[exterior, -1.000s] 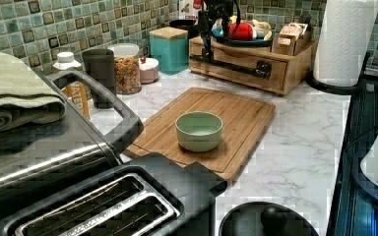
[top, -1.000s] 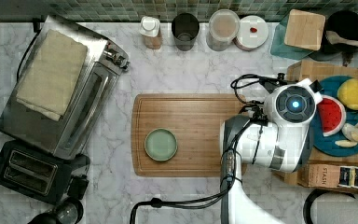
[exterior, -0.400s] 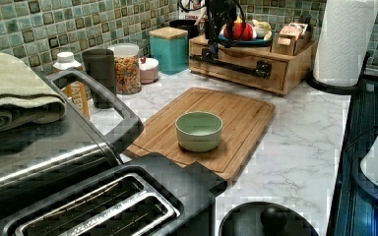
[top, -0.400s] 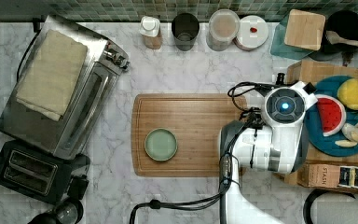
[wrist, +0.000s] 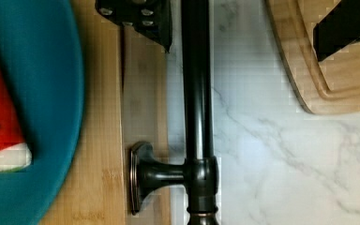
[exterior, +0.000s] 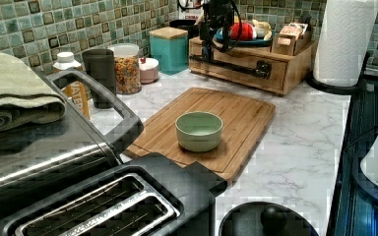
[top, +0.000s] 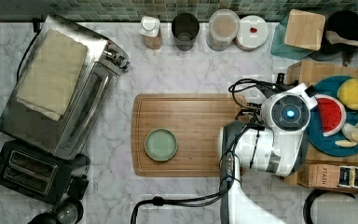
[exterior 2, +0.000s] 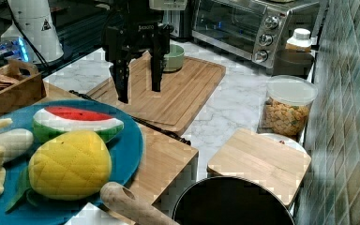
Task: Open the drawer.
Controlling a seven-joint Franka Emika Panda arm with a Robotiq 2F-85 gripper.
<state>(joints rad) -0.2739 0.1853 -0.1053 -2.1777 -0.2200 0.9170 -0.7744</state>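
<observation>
Risk, judged from this moment: the hand (exterior 2: 138, 86) hangs with its two fingers (exterior 2: 122, 77) spread apart and pointing down over the front edge of the wooden box, with the bar handle (wrist: 197, 93) lying between them in the wrist view, one finger over the box top and the other out over the cutting board (top: 186, 133). If the hand descends a little off line, the box-side finger could land on the box top or catch the rim of the blue plate (exterior 2: 131, 140) that sits just beside it, instead of dropping behind the bar. If it closes too high, the round bar may slip out as the pull begins. A pull that is not square to the drawer front could rack the drawer (exterior: 236, 66) or drag the whole box across the marble bench (top: 186, 70), since nothing visible pins the box down. The cutting board lies close in front of the box, so the drawer may also run into its edge. Pose: the arm reaches up from the top view's bottom edge, wrist bent so the hand points straight down, above the end of the handle nearer the teal canister (exterior: 171, 49) in the left view. The drawer appears shut, at the top view's right, under the plate of toy fruit.
</observation>
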